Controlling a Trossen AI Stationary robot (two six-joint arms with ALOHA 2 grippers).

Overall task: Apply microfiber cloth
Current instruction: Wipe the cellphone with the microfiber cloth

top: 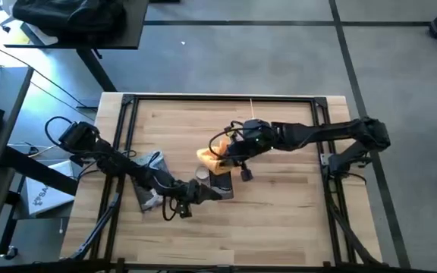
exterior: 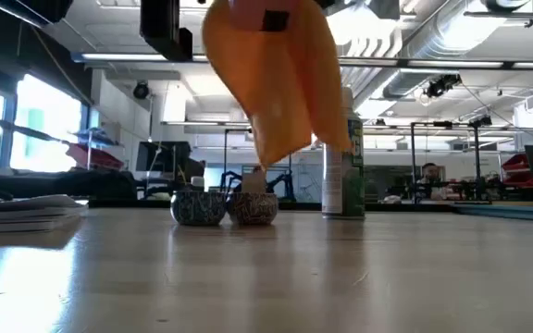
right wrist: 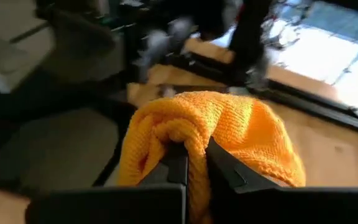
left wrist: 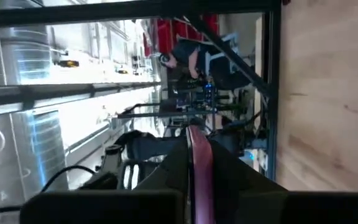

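Note:
The orange-yellow microfiber cloth [top: 211,159] hangs bunched from my right gripper [top: 230,152], which is shut on it above the table's middle. In the low view the cloth [exterior: 280,83] dangles clear above two small round tins [exterior: 225,207]. My left gripper [top: 202,193] reaches in from the left, just near of the cloth. It is shut on a thin flat dark thing [top: 220,186], which the left wrist view shows edge-on with a pinkish edge [left wrist: 199,168]. My right gripper pinches a bunched fold of the cloth [right wrist: 185,134] between its two fingers, with several layers wrapped over the fingertips. The cloth is lifted clear and hangs slack below the hold. My left gripper pinches the flat thing's near end [left wrist: 197,186] between its two fingers, which lie along it; the thing stands on edge in the hold.
A spray can [exterior: 343,153] stands upright just right of the tins, also seen in the high view [top: 245,173]. Grey-and-white flat packets [top: 152,163] lie at the table's left under my left arm. A black frame [top: 226,98] borders the wooden table.

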